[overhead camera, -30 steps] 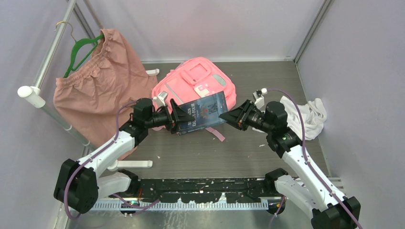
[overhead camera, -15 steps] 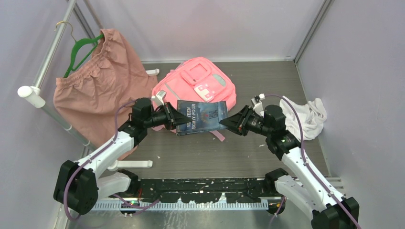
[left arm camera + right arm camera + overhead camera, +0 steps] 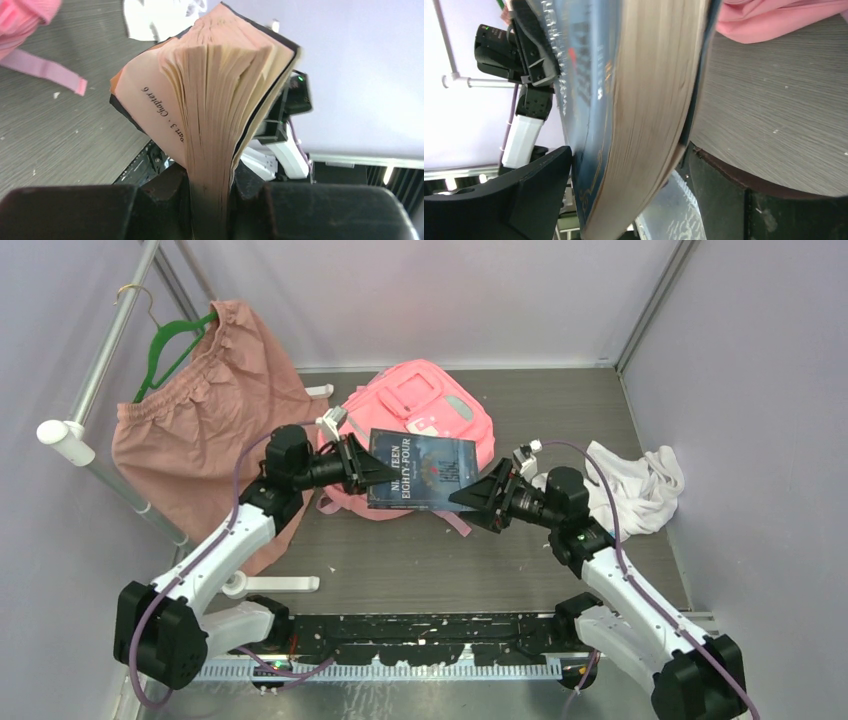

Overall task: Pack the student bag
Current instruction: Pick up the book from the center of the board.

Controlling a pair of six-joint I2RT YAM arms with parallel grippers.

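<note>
The grey wood-grain worktop (image 3: 420, 560) lies below both sets of fingers. The left fingers (image 3: 372, 470) are pinching a dark blue paperback book (image 3: 420, 472) by its left edge. The left wrist view shows them pressed against both covers while the yellowed pages fan out beyond the tips and one leaf curls loose. The book hangs clear of the worktop, cover up, spanning the gap between the two arms.

The right fingers (image 3: 478, 495) are spread, one on each side of the book's right edge. The right wrist view shows the page block passing between them without being squeezed.

Just beyond the fingers, under the book's far edge, the bright pink fabric backpack (image 3: 430, 390) lies flat on the worktop, front pockets up. A pink strap end (image 3: 458, 523) trails out beneath the right fingers.

A crumpled white cloth (image 3: 640, 485) sits to the right of the right fingers. Outward of the left fingers, a dusty-pink gathered garment (image 3: 200, 430) hangs from a green hanger (image 3: 165, 345).
</note>
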